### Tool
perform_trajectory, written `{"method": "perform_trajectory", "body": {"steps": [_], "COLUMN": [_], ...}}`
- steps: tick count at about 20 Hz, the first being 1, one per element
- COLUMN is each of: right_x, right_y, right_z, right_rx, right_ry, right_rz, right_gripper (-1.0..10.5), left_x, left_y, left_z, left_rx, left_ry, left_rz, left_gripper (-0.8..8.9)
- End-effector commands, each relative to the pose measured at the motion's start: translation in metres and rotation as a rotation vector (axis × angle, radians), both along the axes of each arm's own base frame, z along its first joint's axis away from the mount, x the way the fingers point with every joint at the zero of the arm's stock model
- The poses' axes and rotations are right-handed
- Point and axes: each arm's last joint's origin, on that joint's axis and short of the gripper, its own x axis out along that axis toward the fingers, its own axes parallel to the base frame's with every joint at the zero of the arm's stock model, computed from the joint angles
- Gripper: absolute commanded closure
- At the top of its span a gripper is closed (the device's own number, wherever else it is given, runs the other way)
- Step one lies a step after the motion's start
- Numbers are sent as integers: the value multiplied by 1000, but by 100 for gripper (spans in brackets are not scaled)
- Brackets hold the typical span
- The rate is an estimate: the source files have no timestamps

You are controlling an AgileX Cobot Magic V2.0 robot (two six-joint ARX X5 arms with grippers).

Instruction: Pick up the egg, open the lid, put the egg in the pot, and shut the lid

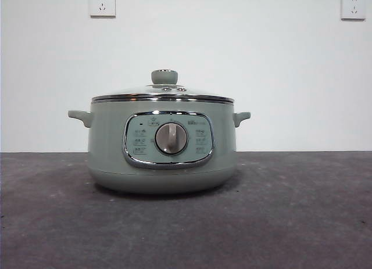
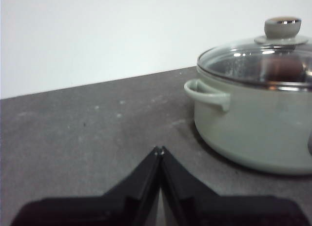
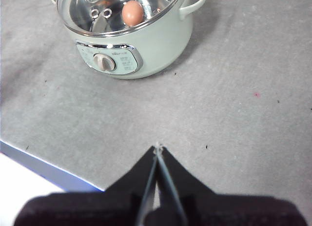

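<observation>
Grey worktop [image 1: 302,222] meets a white wall with two sockets. Both tools, left [image 2: 159,150] and right [image 3: 157,148], hover empty, jaws pressed together, apart from the one pot [image 1: 163,147]. One lid [image 1: 164,92] sits on it; one egg [image 3: 132,12] lies inside.

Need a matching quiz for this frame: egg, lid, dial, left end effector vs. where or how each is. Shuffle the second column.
1. reddish-brown oval egg
2. domed glass lid with green knob
3. round silver dial
4. left end effector

A. jaws shut, empty
B. centre of chrome-framed control panel
C. inside round sage-green pot
D. resting on the pot's rim

Pairs: 1-C, 2-D, 3-B, 4-A
</observation>
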Motion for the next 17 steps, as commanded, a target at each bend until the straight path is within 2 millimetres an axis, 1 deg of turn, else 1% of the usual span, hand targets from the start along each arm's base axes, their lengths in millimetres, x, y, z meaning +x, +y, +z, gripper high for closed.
{"method": "perform_trajectory", "body": {"steps": [1, 4, 17], "right_x": [1, 1, 1], "right_y": [1, 1, 1], "right_z": [-1, -1, -1], "right_rx": [4, 4, 4], "right_ry": [2, 3, 2], "right_rz": [-4, -4, -4], "right_gripper": [946, 946, 946], "left_x": [-1, -3, -2], "left_y": [1, 2, 2], "left_z": [-13, -20, -20], "left_rx": [-21, -27, -33], "left_ry": [20, 88, 99], "left_rz": [15, 26, 21], "left_gripper": [817, 817, 817]}}
